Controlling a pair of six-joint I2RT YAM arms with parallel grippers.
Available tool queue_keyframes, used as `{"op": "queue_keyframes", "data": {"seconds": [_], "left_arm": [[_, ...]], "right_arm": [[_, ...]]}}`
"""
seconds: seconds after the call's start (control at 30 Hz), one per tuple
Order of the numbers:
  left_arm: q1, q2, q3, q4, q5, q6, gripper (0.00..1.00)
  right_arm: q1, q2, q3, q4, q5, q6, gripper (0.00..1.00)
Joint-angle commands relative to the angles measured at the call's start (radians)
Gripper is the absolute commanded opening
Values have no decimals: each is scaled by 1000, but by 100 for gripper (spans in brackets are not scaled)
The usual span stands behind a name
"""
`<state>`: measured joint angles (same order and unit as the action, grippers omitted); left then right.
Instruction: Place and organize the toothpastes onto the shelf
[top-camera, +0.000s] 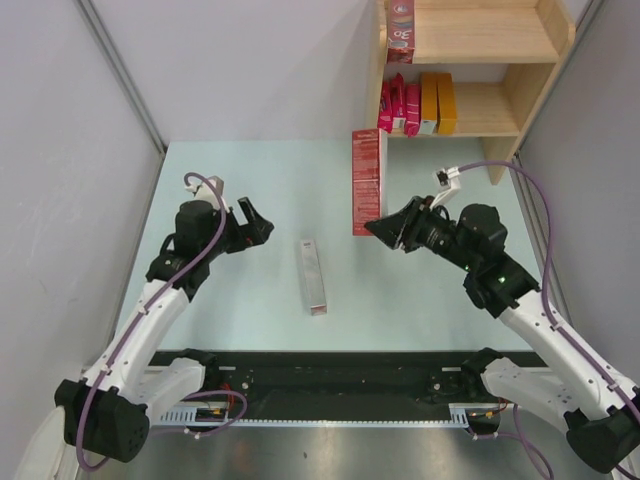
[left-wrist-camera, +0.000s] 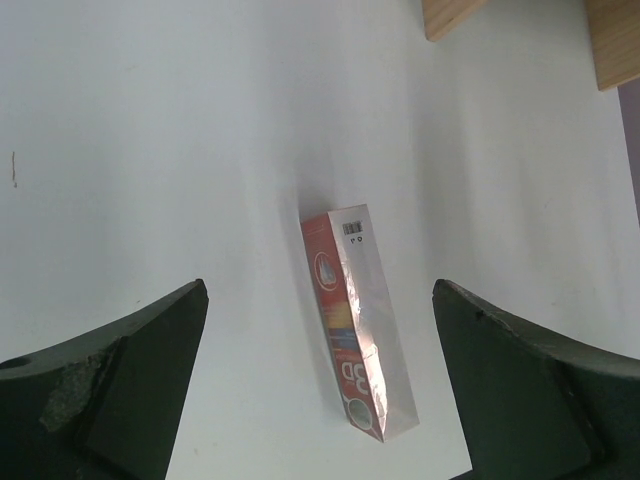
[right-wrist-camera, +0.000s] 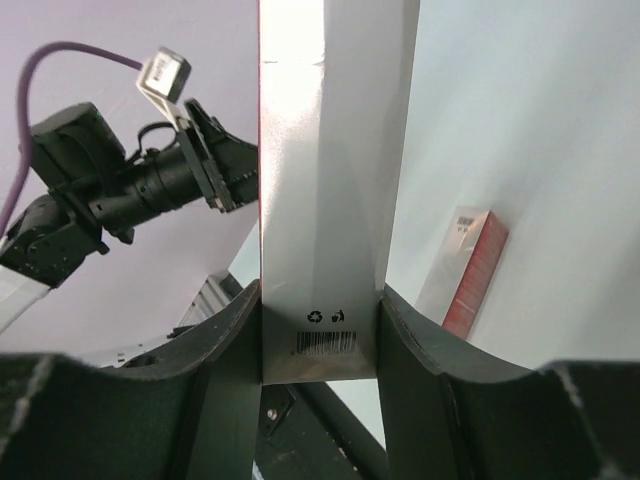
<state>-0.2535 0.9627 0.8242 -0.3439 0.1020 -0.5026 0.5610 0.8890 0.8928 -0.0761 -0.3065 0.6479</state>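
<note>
— Right tool (right-wrist-camera: 320, 330) clenches a red carton (top-camera: 366, 180), upright over the bench (top-camera: 230, 180), just short of the shelf (top-camera: 520, 90). Left tool (top-camera: 258, 222)?
— Spread and empty, near a loose carton (top-camera: 313, 277) lying flat. It looks like mid-carry; next, the red one probably needs lifting onto a board.

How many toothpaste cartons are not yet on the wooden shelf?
2. A slim silver-and-red carton lies flat in the middle of the pale table; a long red carton is clamped in the right gripper. Others may be hidden.
</note>
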Motion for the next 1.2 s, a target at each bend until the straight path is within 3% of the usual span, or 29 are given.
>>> {"op": "queue_keyframes", "data": {"seconds": [0.0,0.4,0.77,1.17], "left_arm": [[-12,13,21,20,-1,26,100],[-16,42,24,6,15,49,100],[-16,64,-5,19,34,58,100],[-18,57,-57,33,54,59,100]], "right_arm": [[-29,37,162,-39,17,-73,25],[-184,280,546,-95,-16,-119,23],[-277,608,1170,-382,6,-243,22],[-469,863,1491,-392,-91,-131,21]]}}
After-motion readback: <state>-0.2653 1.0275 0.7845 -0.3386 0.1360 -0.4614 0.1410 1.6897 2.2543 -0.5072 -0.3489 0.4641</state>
